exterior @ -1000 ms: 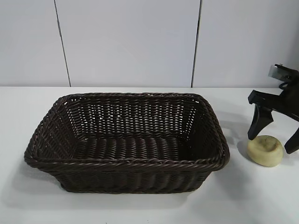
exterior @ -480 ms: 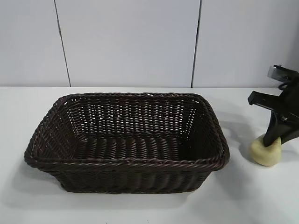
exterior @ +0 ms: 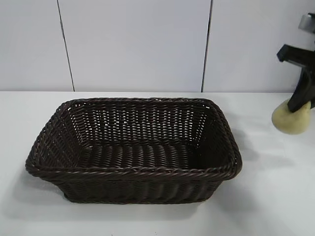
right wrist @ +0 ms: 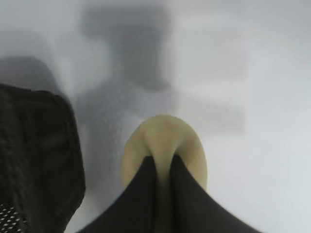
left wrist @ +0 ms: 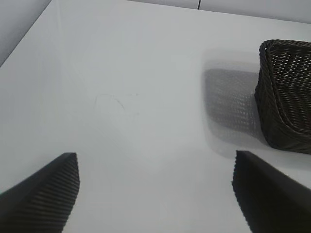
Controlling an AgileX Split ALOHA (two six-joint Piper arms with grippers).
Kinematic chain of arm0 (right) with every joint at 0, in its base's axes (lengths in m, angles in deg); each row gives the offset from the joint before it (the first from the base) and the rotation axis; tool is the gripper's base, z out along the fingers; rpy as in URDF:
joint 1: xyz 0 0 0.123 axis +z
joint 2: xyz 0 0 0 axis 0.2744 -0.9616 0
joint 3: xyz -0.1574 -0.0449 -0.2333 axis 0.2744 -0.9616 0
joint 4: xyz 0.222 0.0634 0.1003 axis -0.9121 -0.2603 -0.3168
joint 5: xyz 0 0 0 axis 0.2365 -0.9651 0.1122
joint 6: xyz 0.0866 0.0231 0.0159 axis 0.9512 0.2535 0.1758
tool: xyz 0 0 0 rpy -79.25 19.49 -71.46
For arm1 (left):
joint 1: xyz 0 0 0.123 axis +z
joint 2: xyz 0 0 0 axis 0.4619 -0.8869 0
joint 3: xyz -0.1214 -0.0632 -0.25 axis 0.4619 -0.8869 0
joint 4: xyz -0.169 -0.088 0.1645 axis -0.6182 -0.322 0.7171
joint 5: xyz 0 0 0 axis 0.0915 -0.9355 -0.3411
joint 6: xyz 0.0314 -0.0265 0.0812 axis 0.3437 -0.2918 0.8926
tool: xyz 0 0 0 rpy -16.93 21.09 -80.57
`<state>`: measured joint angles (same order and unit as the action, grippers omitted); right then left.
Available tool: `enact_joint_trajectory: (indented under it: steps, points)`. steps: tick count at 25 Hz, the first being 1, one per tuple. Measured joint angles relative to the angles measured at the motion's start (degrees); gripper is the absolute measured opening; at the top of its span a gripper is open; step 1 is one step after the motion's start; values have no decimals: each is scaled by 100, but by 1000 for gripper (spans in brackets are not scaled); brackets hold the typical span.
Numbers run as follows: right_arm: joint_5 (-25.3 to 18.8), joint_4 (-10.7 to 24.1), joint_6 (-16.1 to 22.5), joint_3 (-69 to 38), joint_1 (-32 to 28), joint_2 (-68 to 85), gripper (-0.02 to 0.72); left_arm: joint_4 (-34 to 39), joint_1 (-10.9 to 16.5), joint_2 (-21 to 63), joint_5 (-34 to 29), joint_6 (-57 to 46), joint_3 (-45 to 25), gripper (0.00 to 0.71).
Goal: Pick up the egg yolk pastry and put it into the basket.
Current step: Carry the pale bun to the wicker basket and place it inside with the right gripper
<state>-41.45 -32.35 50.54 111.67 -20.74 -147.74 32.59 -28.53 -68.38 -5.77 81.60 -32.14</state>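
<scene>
The egg yolk pastry, pale cream-yellow and squashed, hangs in the air at the far right, off the table. My right gripper is shut on it, pinching it from above. Seen from the right wrist, the two black fingers squeeze the pastry into a fold at the gripper. The dark brown wicker basket stands in the middle of the table, to the left of and lower than the pastry, with nothing in it. My left gripper is open over bare table, away from the basket's corner.
White tabletop runs all round the basket, with a pale panelled wall behind. In the right wrist view the basket's rim lies close beside the held pastry.
The right gripper closed on the pastry, squeezing it, and has lifted it up off the table and slightly right. The basket and the left arm have not moved.
</scene>
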Motion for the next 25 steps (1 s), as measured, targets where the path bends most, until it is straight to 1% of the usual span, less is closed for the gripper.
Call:
enact_joint_trajectory:
  steps: [3, 5, 7, 12, 15, 17, 21, 25]
  points:
    - [20, -180, 0, 0, 187, 14, 35, 0, 0, 0, 0, 0, 0, 624]
    - [118, -252, 0, 0, 555, 14, 35, 0, 0, 0, 0, 0, 0, 624]
    - [344, -351, 9, 0, 999, 14, 35, 0, 0, 0, 0, 0, 0, 624]
    - [940, -610, 300, 0, 2227, -115, 34, 0, 0, 0, 0, 0, 0, 624]
    - [1314, -726, 382, 0, 2830, -285, 34, 0, 0, 0, 0, 0, 0, 624]
    - [1513, -779, 446, 0, 3115, -405, 34, 0, 0, 0, 0, 0, 0, 624]
    - [1895, -801, 550, 0, 3432, -694, 34, 0, 0, 0, 0, 0, 0, 624]
    - [2215, -844, 581, 0, 3502, -1115, 34, 0, 0, 0, 0, 0, 0, 624]
